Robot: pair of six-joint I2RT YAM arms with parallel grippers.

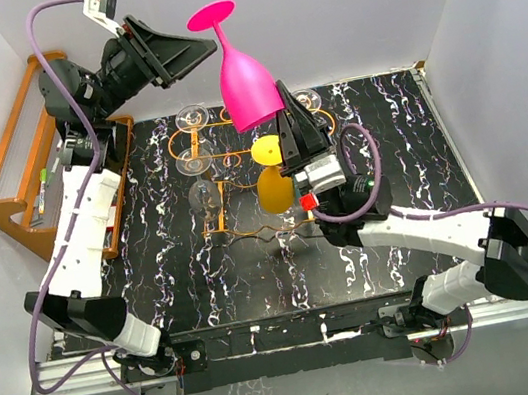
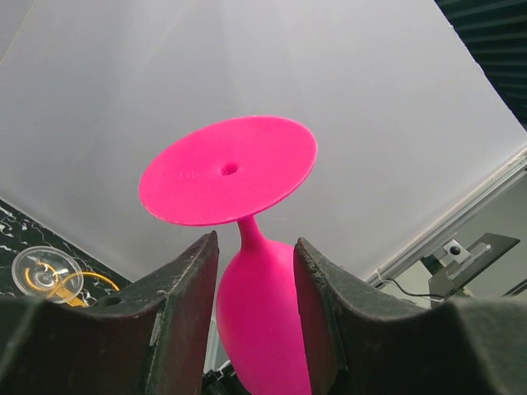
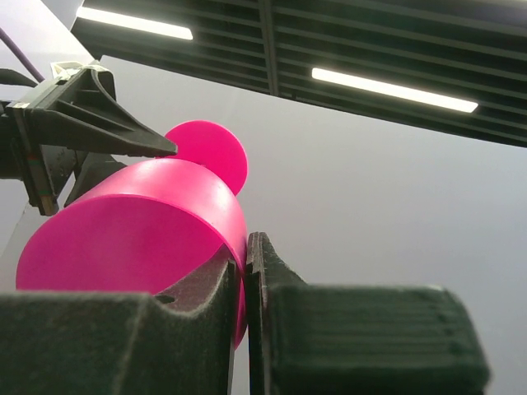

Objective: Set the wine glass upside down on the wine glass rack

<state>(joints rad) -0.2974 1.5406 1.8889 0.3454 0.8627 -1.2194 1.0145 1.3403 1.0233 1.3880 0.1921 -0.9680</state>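
A pink wine glass hangs in the air, already turned upside down, with its round foot at the top and its bowl below. It is above the far side of the black marbled table, over the orange wire rack, and touches neither.

The right claw reaches up from below. Its fingers are nearly closed, pinching the wall of the bowl at the rim, one finger inside and one outside. The left claw comes in from the upper left, level with the stem. Its fingers are spread apart, with the neck of the bowl showing between them. No contact with the glass is visible.

The rack also carries several clear glasses and a yellow one.

Turning the glass over looks done. Still to do are lowering it, sliding the stem into a free slot so the foot rests on the wire, and letting go.
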